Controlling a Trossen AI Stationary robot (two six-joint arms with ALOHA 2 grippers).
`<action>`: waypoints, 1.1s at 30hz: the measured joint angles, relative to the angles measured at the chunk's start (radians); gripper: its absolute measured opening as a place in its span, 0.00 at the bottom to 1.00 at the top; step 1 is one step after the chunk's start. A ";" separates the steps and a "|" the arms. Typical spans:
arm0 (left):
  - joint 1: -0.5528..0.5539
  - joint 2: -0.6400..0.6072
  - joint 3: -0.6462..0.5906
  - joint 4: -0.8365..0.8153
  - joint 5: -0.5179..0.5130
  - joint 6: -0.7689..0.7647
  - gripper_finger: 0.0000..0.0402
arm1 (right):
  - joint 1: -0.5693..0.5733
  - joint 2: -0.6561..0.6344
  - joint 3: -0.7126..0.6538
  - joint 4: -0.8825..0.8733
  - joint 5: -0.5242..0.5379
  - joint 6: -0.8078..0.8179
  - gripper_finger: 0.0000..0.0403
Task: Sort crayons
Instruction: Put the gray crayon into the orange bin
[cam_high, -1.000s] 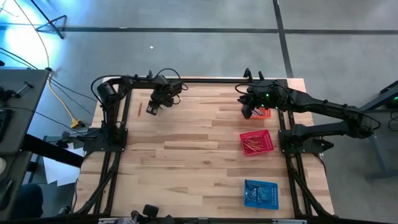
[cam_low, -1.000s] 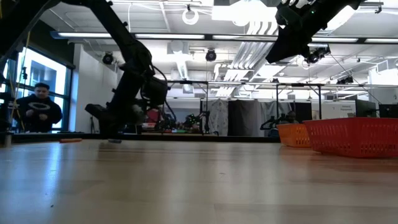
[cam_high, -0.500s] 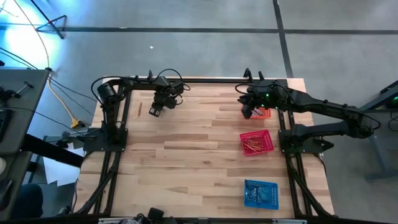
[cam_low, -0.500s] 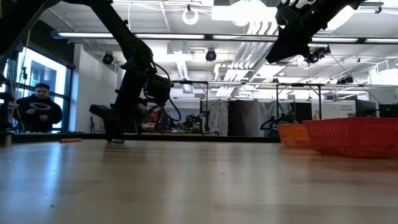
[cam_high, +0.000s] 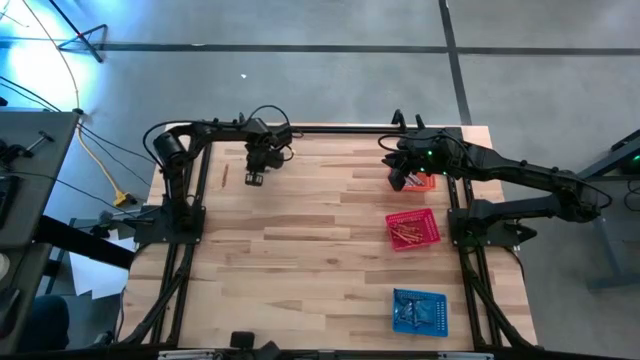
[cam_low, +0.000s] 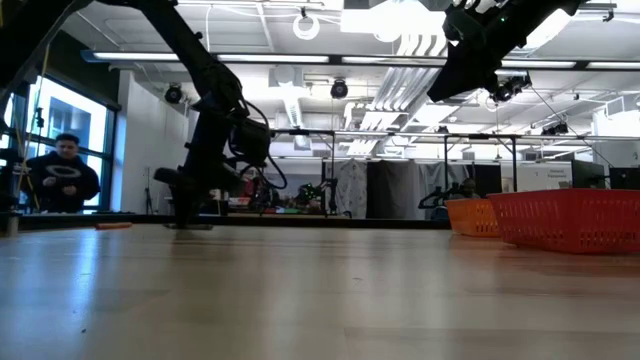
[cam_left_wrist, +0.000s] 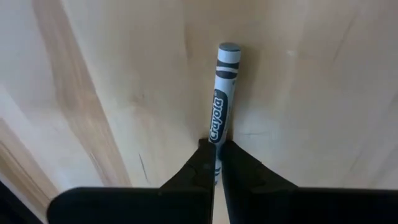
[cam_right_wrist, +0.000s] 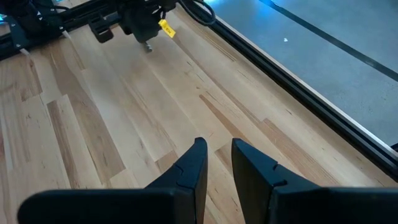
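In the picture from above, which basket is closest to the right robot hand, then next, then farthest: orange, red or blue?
From the right gripper:
1. Orange basket, right beside it at the table's far edge.
2. Red basket, mid-table on the right side.
3. Blue basket, near the front edge.

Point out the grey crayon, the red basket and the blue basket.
grey crayon (cam_left_wrist: 222, 93): left wrist view, its label.
red basket (cam_high: 433, 239): high view, its corner rim.
blue basket (cam_high: 442, 298): high view, its corner rim.

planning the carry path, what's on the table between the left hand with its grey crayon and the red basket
Only bare wood. In the high view, nothing lies between the left hand, shut on the grey crayon, and the red basket.
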 joint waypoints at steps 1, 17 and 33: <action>0.002 0.000 0.000 0.000 0.000 -0.018 0.01 | 0.000 0.000 0.000 0.000 0.000 0.000 0.17; -0.015 -0.075 0.147 0.060 0.064 -0.282 0.00 | 0.000 0.000 0.000 -0.158 0.000 -0.008 0.17; -0.365 -0.207 0.167 0.654 0.226 -0.533 0.00 | 0.000 -0.077 -0.141 -0.087 -0.026 -0.105 0.17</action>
